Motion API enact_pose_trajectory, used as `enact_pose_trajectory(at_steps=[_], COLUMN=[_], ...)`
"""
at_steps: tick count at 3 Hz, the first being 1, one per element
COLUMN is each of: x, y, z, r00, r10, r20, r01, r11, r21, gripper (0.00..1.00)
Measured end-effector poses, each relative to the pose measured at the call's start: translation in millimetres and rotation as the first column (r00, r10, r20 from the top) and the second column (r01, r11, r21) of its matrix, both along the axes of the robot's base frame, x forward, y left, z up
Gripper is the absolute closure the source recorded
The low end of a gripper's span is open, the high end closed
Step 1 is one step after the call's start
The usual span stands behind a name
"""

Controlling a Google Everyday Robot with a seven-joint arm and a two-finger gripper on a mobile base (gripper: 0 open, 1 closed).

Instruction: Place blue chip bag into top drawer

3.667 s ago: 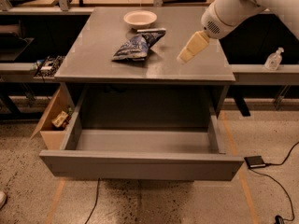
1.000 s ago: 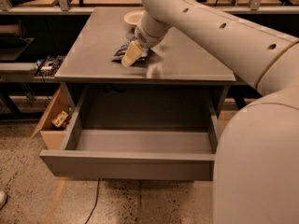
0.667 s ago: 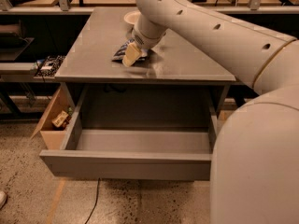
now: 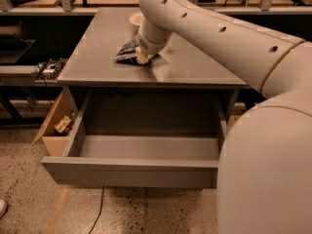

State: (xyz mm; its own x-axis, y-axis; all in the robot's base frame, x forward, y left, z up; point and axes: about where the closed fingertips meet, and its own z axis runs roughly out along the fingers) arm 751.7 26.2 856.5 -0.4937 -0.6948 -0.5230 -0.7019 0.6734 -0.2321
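Note:
The blue chip bag (image 4: 127, 51) lies crumpled on the grey cabinet top (image 4: 97, 57), left of centre, partly covered by my gripper. My gripper (image 4: 142, 56) is down on the bag's right side, at the end of the big white arm that sweeps in from the right. The top drawer (image 4: 131, 172) is pulled wide open below the cabinet top, toward the camera, and its inside shows nothing in it.
A white bowl (image 4: 135, 17) stands behind the bag on the cabinet top, half hidden by the arm. A tan cardboard box (image 4: 56, 126) with small items sits on the floor left of the drawer. Benches run along the back wall.
The arm has swung from the right side of the cabinet top over to the bag, and the gripper has lowered onto its right side. The bag and drawer have stayed put.

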Motion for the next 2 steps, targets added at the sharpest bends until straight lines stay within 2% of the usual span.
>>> enact_pose_trajectory(at_steps=[1, 2], x=[-5.7, -21.6], y=[-19.3, -53.8], z=[7.9, 24.0], r00=[0.9995, 0.9961], r10=[-0.031, -0.088], r20=[0.001, 0.013], r01=[0.031, 0.088], r11=[1.000, 0.996], r21=[0.003, -0.007], gripper=[0.98, 1.00])
